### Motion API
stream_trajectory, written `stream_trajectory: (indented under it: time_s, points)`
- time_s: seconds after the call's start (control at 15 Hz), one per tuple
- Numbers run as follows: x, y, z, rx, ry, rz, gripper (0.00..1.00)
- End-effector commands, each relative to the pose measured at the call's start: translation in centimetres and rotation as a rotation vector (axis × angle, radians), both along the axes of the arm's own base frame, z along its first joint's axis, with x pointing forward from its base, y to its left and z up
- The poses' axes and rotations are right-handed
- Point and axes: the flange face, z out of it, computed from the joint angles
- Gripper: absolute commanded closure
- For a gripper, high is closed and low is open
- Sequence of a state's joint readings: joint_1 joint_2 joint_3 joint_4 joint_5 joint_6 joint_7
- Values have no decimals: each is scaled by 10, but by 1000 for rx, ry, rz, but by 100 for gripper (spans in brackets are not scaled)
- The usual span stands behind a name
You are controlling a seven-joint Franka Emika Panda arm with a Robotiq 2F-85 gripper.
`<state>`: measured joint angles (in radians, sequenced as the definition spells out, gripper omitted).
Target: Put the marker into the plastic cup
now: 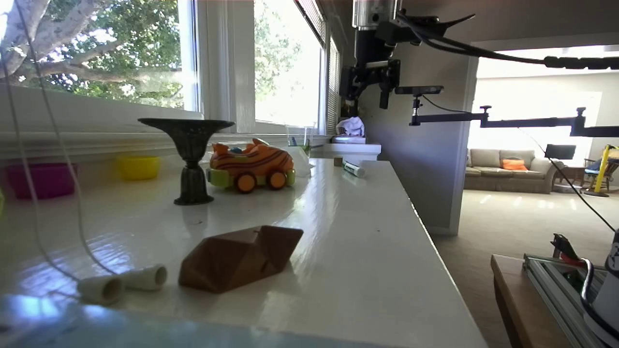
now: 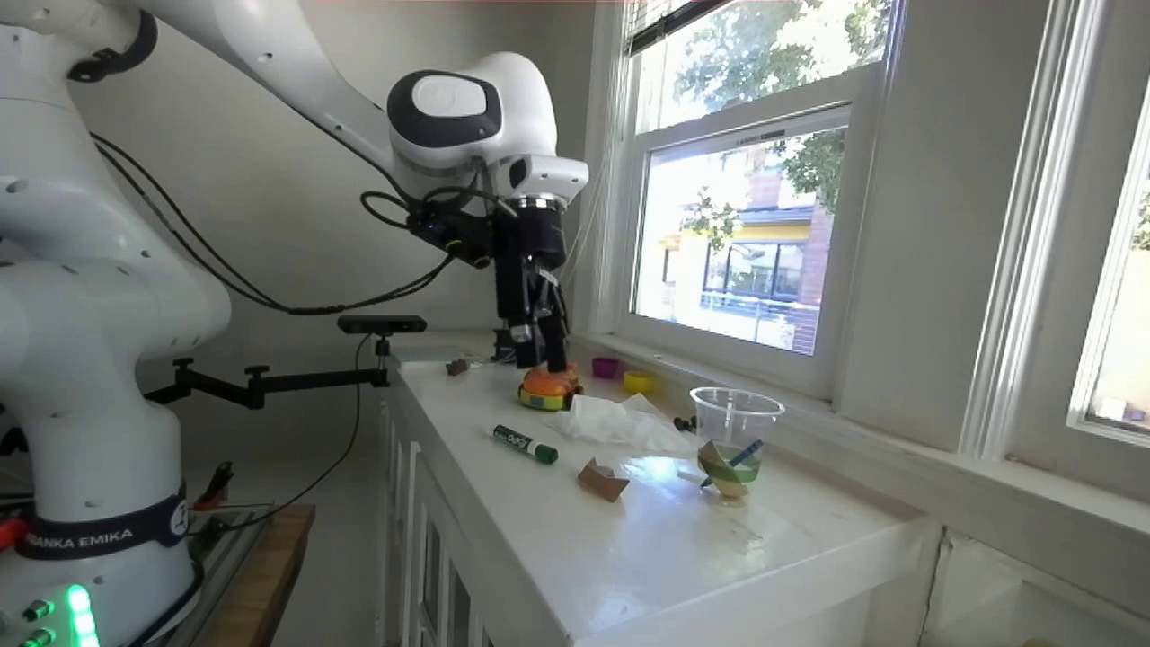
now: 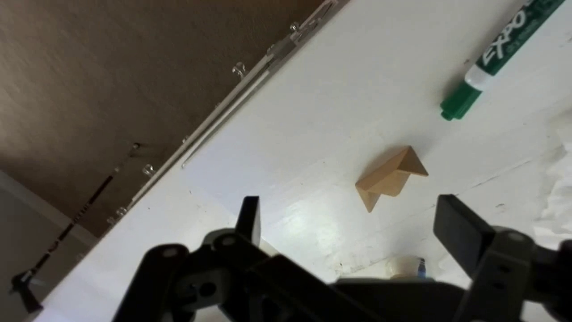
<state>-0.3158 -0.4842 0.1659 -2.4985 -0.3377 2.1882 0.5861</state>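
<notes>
Jaws wide, one green marker (image 2: 524,444), one plastic cup (image 2: 738,422), one toy car (image 1: 252,167)

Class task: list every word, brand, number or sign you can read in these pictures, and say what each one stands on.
"EXPO": on the green marker, in the wrist view.
"RANKA EMIKA": on the dark band around the robot's base, in an exterior view; whatever precedes the R is unclear.
Too blurred to read surely: the smaller print beside "EXPO".
Too small to read: any text on the dark window strip.
</notes>
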Motion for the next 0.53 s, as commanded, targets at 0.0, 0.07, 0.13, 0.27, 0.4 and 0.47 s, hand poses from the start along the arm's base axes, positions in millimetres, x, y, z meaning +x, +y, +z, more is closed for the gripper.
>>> stream_trajectory:
  time_s: [0.0,0.07,0.13,0.27,0.4,0.47]
  points:
    - [10,4,-26,31,24,-196,0]
    - [10,4,-37,49,28,-246,0]
    - [10,3,-48,74,25,-294,0]
    - [15,2,-65,124,24,-385,0]
    - [22,3,-76,174,19,-470,0]
    - [28,4,-75,204,9,-508,0]
